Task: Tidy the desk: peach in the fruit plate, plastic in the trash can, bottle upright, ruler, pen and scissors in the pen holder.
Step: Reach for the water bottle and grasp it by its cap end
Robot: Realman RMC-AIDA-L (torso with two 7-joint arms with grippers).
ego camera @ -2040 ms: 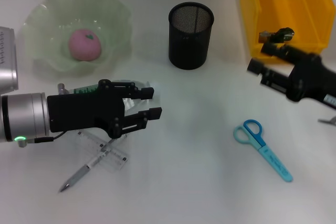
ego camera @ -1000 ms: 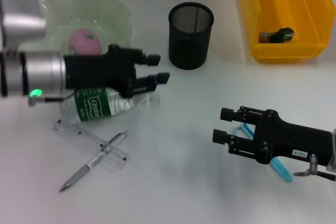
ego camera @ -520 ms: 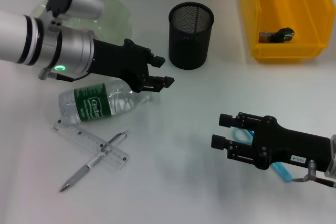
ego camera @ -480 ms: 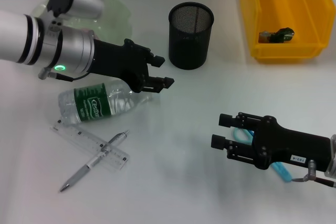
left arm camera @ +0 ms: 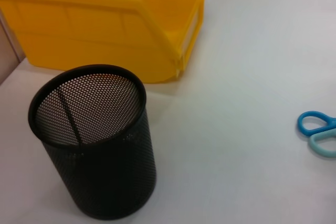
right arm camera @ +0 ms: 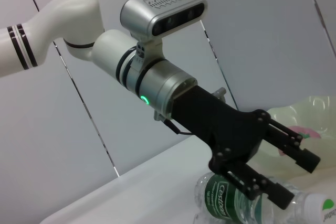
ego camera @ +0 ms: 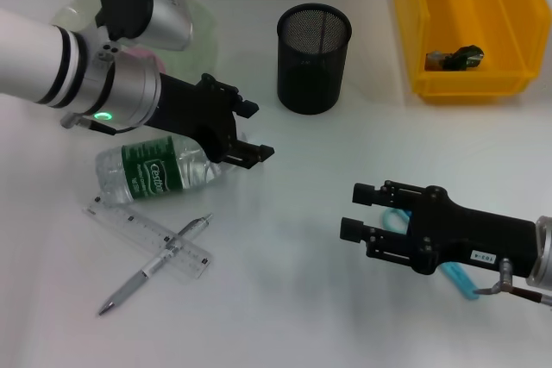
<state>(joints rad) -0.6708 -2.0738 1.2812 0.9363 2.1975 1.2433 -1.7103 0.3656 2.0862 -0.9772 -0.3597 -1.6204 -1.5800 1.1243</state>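
Head view: left pincer [ego camera: 247, 131] reaches across from the left, fingers spread, angled down just above the neck end of the bottle [ego camera: 155, 170], which lies on its side on the counter [ego camera: 302, 213]. Right pincer [ego camera: 355, 210], fingers spread, hovers low at right, covering most of the scissors [ego camera: 457, 277]. Behind stand the yellow trash can [ego camera: 470, 23] holding the plastic [ego camera: 455, 57], the fruit plate [ego camera: 200, 23], and the pen holder [ego camera: 313, 58]. Ruler [ego camera: 147, 237] and pen [ego camera: 151, 275] lie crossed below the bottle.
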